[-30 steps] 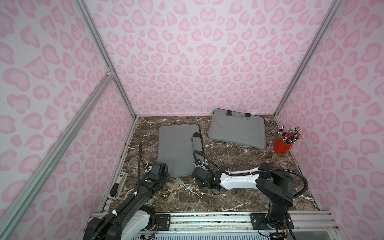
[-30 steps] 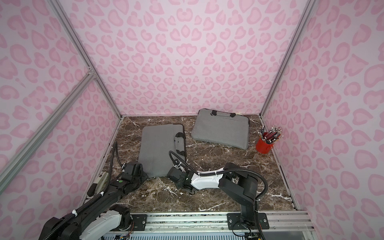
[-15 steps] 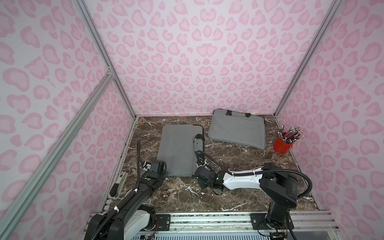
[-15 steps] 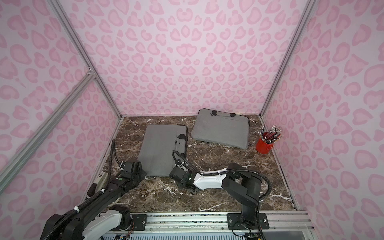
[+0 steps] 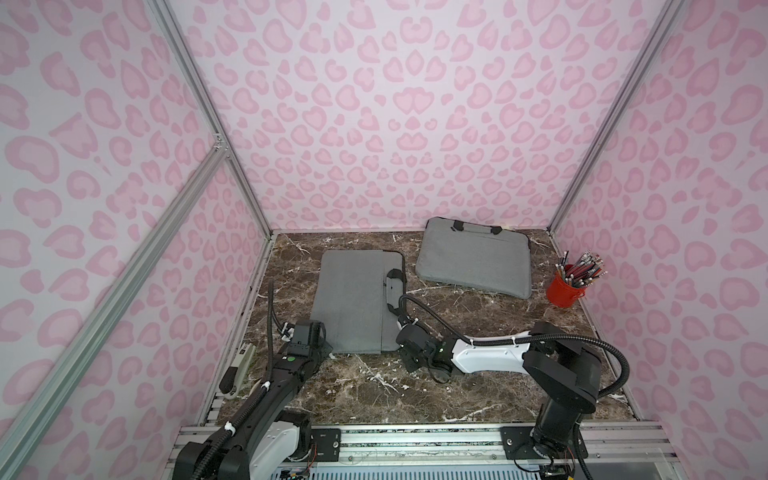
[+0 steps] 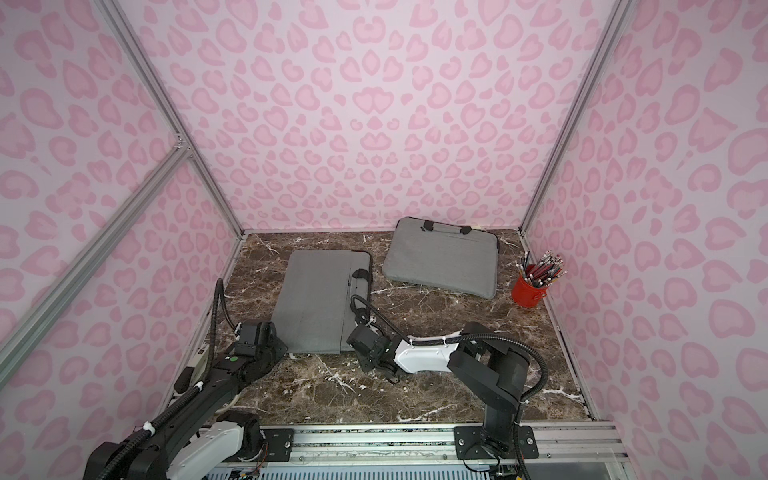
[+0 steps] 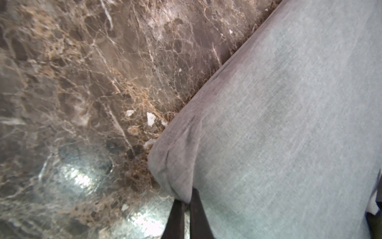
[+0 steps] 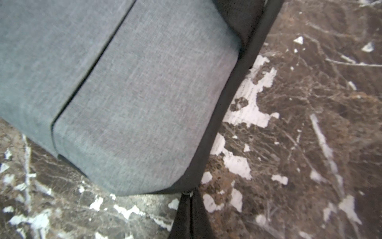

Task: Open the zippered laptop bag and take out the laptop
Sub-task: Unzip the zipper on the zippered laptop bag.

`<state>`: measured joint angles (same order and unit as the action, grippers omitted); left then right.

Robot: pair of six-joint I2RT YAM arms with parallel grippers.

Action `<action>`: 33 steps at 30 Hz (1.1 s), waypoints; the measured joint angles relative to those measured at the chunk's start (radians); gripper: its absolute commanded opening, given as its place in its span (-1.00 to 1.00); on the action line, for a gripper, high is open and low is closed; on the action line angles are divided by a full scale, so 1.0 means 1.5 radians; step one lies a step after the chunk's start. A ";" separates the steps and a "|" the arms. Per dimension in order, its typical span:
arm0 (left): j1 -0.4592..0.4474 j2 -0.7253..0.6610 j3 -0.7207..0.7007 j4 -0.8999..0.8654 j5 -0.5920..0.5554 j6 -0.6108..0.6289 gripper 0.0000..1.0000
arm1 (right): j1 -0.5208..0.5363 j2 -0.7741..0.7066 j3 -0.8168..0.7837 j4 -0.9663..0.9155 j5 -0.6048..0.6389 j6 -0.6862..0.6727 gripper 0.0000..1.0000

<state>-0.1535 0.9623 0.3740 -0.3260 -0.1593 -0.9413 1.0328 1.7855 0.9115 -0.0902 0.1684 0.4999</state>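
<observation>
- A grey fabric laptop bag (image 5: pixel 353 303) lies flat on the dark brown marble counter (image 5: pixel 457 374), left of the middle. Its black-ended carry handle (image 5: pixel 392 291) runs along the side that faces the right arm. Both top views show it so (image 6: pixel 316 303).
- The left claw (image 5: pixel 328 351) sits low at the bag's near left corner. In the left wrist view its two black fingers (image 7: pixel 175 217) are clenched together on a pinch of the grey cloth (image 7: pixel 289 124) at that corner, which is puckered just above the tips (image 7: pixel 185 204).
- The right claw (image 5: pixel 397 348) lies at the bag's near right corner, with its white forearm stretched low over the counter. In the right wrist view it (image 8: pixel 189 196) is clamped tight on a small metal zipper pull (image 8: pixel 187 193), where the black zipper band (image 8: pixel 227 99) rounds the corner.
- The zipper band looks closed along the stretch that shows in that view.
- A second grey fabric bag (image 5: pixel 473 262), with its handle toward the back wall, lies close by at the rear right.
- A red cup (image 5: pixel 563 291) full of pencils (image 5: pixel 582 268) stands upright near the right wall, just beside that second bag.
</observation>
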 measured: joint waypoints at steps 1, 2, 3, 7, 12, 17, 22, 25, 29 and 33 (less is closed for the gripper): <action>0.005 0.001 0.001 0.000 0.004 0.003 -0.98 | -0.003 0.000 -0.001 0.004 -0.003 -0.006 -1.00; 0.010 0.004 0.002 0.000 0.009 0.009 -0.98 | -0.007 0.000 -0.001 0.009 -0.007 -0.011 -1.00; 0.014 0.006 0.005 -0.001 0.011 0.013 -0.98 | -0.010 0.000 -0.001 0.012 -0.008 -0.015 -1.00; 0.024 0.013 0.023 -0.013 0.013 0.038 -0.06 | -0.017 0.007 0.009 0.023 -0.012 -0.032 -1.00; 0.031 -0.025 0.030 -0.029 -0.011 0.057 0.55 | -0.025 0.010 0.013 0.005 0.011 -0.032 -1.00; 0.018 -0.111 0.012 -0.046 0.030 0.035 0.58 | -0.019 0.010 0.014 0.002 0.017 -0.032 -1.00; -0.040 -0.182 -0.009 -0.066 0.072 -0.018 0.58 | -0.004 0.016 0.021 -0.003 0.018 -0.032 -1.00; -0.101 -0.191 -0.011 -0.065 0.080 -0.047 0.59 | 0.003 0.020 0.027 -0.004 0.015 -0.032 -1.00; -0.183 -0.151 -0.011 -0.039 0.074 -0.082 0.61 | 0.008 0.022 0.031 -0.006 0.010 -0.032 -1.00; -0.240 -0.068 -0.011 0.005 0.066 -0.116 0.61 | 0.011 0.022 0.030 -0.005 0.010 -0.032 -1.00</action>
<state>-0.5129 0.8600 0.3580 -0.3180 -0.0608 -1.1149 1.0489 1.8179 0.9565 -0.0978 0.1837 0.4522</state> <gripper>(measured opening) 0.807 0.048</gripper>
